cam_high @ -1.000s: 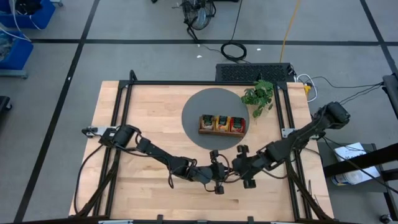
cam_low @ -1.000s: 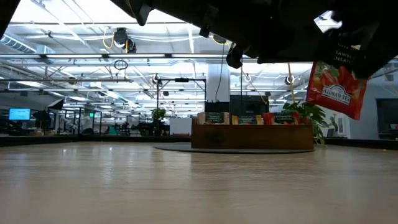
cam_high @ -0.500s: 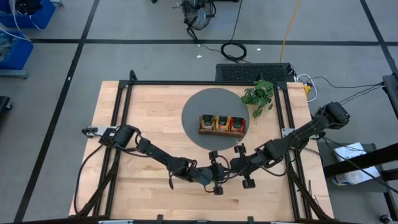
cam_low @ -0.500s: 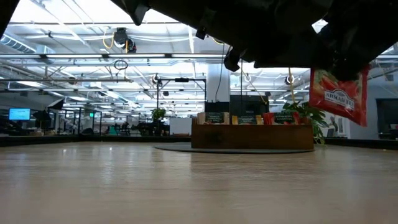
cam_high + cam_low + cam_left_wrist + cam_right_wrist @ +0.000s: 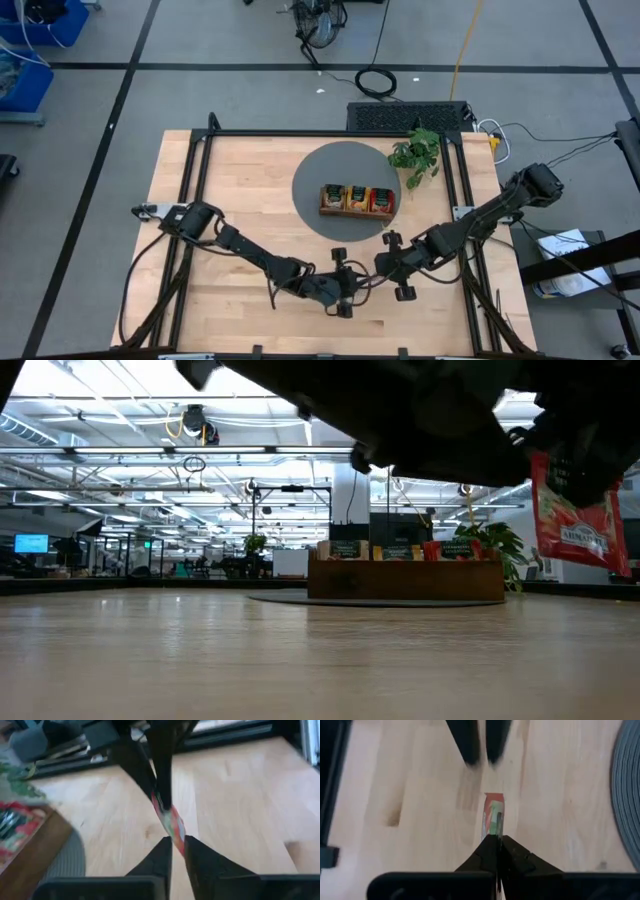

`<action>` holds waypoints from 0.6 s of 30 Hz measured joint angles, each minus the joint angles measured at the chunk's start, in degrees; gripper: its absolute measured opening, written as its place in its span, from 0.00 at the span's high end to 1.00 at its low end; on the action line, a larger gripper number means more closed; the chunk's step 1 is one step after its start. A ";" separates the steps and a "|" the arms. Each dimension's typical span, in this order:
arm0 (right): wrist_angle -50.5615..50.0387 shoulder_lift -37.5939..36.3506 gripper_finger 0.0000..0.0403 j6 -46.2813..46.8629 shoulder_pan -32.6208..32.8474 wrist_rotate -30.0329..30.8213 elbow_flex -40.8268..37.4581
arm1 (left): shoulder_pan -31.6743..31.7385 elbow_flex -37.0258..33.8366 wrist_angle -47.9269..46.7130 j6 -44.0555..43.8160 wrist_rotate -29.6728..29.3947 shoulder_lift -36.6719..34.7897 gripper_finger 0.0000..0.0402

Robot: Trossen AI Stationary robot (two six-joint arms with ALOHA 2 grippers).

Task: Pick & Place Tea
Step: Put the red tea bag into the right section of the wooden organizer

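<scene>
Lower centre of the high view: both arms meet over bare pale wood, and the packet between them is hidden there by dark links. Right gripper has its fingers pressed together on a red tea packet, seen edge-on in the right wrist view as a thin red-and-green strip jutting past the fingertips. Low view shows the same packet hanging clear of the tabletop at right, flat, glossy, red with pale lettering too small to read; its upper edge is lost behind dark gripper parts. Left gripper faces the packet with a narrow gap between its fingers; the left wrist view is blurred, and I cannot tell whether those fingers touch the packet's tip. Wooden tray sits on a round grey mat at upper centre of the high view, three compartments holding upright packets, red at right, darker labels at left; individual packets cannot be counted. Leafy green plant stands at the mat's right edge. Table is light plank wood framed by black rails.
</scene>
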 joint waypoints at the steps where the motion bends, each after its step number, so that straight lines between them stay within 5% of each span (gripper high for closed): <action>1: -0.68 0.01 1.00 0.27 0.00 0.00 0.00 | -0.43 0.00 -1.87 -0.94 -0.75 -0.42 0.84; 8: -9.61 -0.08 1.00 1.30 -0.79 -0.07 1.13 | -3.87 0.02 -16.12 -13.91 2.56 -0.83 0.79; 13: -21.24 -0.14 1.00 -1.06 -5.81 0.36 8.30 | -7.40 0.00 -11.09 -11.71 2.44 2.76 0.97; 18: -25.38 -0.23 1.00 -9.50 -13.65 3.57 17.28 | -7.80 0.00 -6.01 -6.79 2.40 3.95 0.95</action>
